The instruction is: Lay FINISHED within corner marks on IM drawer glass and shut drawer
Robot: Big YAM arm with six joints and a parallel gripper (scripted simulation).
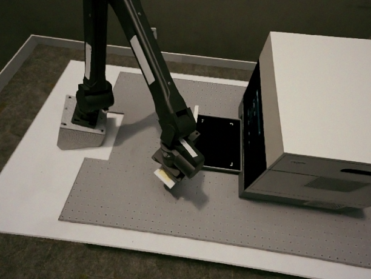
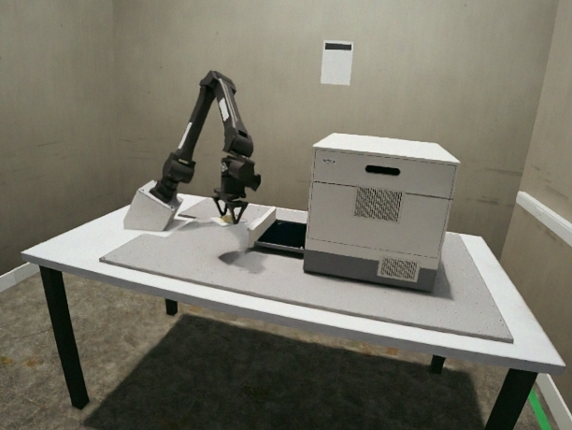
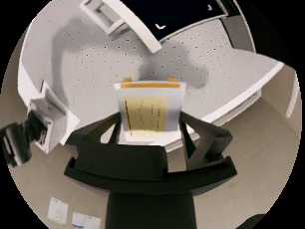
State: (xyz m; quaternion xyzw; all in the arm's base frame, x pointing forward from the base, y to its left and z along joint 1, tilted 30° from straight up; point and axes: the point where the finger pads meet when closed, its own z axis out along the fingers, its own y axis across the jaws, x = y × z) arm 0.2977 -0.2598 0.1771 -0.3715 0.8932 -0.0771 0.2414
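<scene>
The cassette FINISHED (image 1: 165, 178) is a flat white plate with a pale yellow window. My gripper (image 1: 171, 179) is shut on it and holds it above the grey perforated mat, left of and in front of the drawer. In the wrist view the cassette (image 3: 148, 114) sits between the two fingers. The imager IM (image 1: 309, 121) is a white box with a grey base, upright at the right. Its drawer is pulled out to the left, showing black glass (image 1: 219, 142) with white corner marks. The glass is bare. The drawer's white front panel (image 2: 261, 226) faces my gripper (image 2: 230, 217).
The arm's grey base block (image 1: 82, 127) stands at the mat's left. The perforated mat (image 1: 182, 218) lies on a white table. The table's near edge (image 2: 280, 322) runs along the front.
</scene>
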